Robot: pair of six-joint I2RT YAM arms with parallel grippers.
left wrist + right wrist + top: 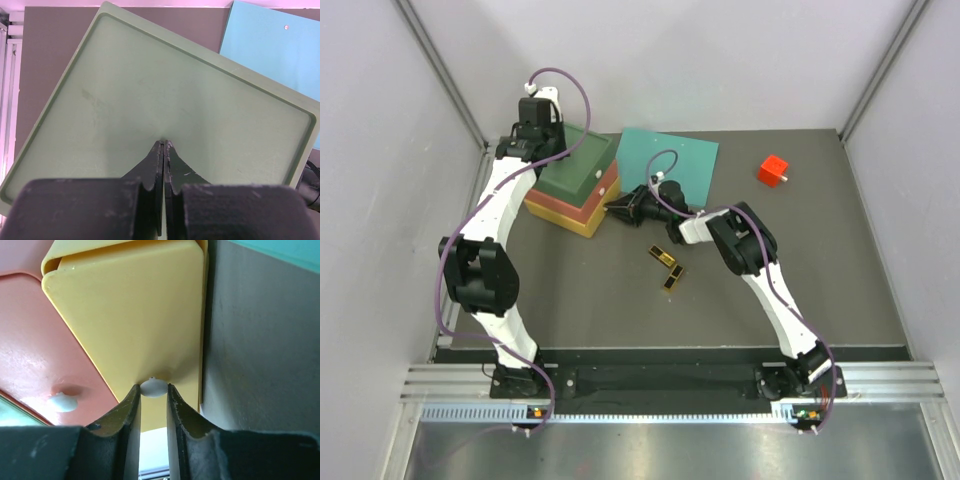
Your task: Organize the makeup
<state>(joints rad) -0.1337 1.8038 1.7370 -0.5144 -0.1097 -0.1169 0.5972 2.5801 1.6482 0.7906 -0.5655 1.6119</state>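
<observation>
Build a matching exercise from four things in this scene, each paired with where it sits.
Things:
1. small red cube
2. two black-and-gold rectangular cases
3. small white knob of the yellow plastic drawer
4. green flat top of the drawer stack

Places:
A. under the shut left gripper
B. between the fingers of the right gripper
C. alone, far right
D. side by side on the dark table

Pairs: 1-C, 2-D, 3-B, 4-A

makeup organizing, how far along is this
Nothing looks stowed yet: two black-and-gold cases lie on the table. In hand: the right gripper pinches the white knob of the yellow drawer; the left gripper is shut over the green top. Left: pull it open, load the cases.
</observation>
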